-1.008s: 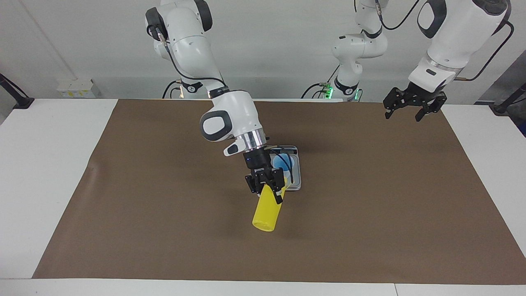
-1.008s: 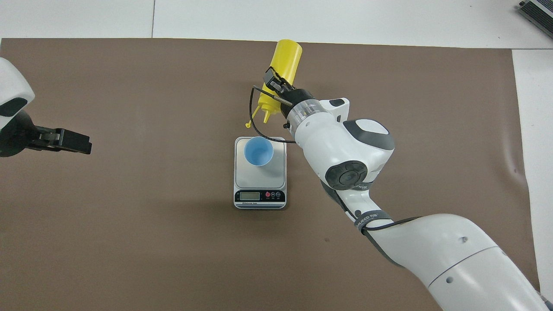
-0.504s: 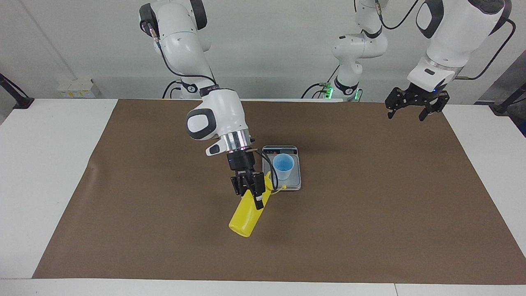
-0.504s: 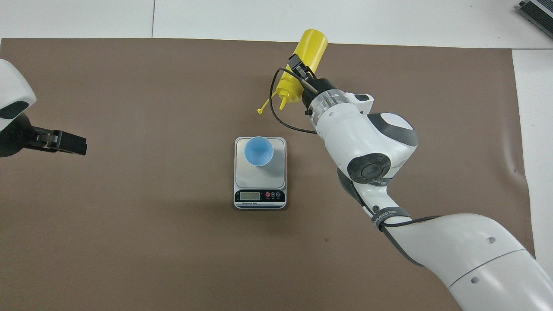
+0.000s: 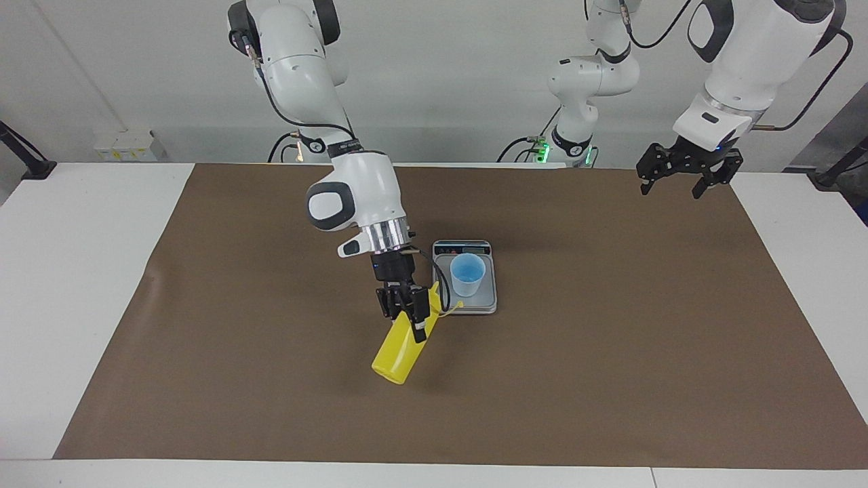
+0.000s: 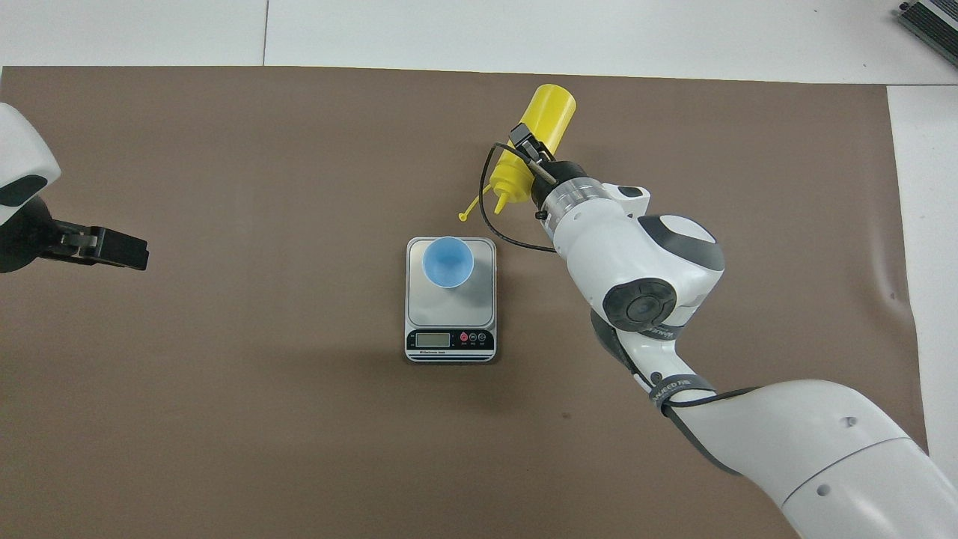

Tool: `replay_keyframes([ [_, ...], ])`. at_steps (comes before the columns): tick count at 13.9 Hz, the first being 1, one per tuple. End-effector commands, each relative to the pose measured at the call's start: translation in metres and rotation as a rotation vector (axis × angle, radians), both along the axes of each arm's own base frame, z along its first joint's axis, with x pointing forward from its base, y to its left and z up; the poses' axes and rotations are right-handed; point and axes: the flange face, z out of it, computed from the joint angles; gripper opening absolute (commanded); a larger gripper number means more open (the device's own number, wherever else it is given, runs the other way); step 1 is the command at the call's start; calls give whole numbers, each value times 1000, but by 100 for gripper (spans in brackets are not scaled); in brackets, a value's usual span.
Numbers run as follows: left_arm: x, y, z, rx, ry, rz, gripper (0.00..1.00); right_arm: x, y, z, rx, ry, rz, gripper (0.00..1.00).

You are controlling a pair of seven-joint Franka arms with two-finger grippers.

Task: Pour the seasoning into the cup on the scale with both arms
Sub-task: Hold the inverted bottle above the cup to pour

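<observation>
Bottle: you see a yellow squeeze bottle (image 5: 401, 342), a plain cylinder with a ribbed cone nozzle and a thin cap dangling on its tether. It is tilted steeply, flat bottom toward the table edge away from the robots, nozzle slanting toward the scale (image 5: 465, 276).
Bottle position: it hangs in the air over the brown mat (image 5: 610, 339), off the scale's corner toward the right arm's end of the table; the nozzle tip is not over the cup (image 5: 468, 274).
Right gripper: your right gripper (image 5: 405, 313) is clamped around the bottle's upper body, just below the nozzle cone.
Left gripper: your left gripper (image 5: 686, 173) waits in the air over the mat's corner at the left arm's end, holding nothing, with its fingers spread apart.
Cup: a small light blue tapered cup, brighter blue inside, stands upright on the scale's grey plate, on the half away from the display.
Scale: flat, silver-grey, with its dark display strip on the short edge nearest the robots.
Facing view only: you get the bottle's height off the mat and the left gripper's spread fingers.
Overhead view only: you get the cup's round mouth (image 6: 447, 261), the display strip's screen and buttons (image 6: 450, 340), and the tethered cap (image 6: 465, 215) clear of the scale's edge.
</observation>
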Motion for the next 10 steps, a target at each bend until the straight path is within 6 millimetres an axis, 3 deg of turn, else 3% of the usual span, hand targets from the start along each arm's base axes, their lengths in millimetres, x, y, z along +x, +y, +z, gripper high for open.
replay_keyframes([
  [1, -2, 4, 0, 16, 12, -12, 100, -16, -21, 2, -3, 31, -41, 0],
  [6, -3, 2, -2, 17, 11, -16, 100, -33, -4, -6, -16, 65, -24, 0],
  [10, -3, 2, -3, 17, 11, -17, 100, -35, -9, -9, -20, 75, -32, 0],
])
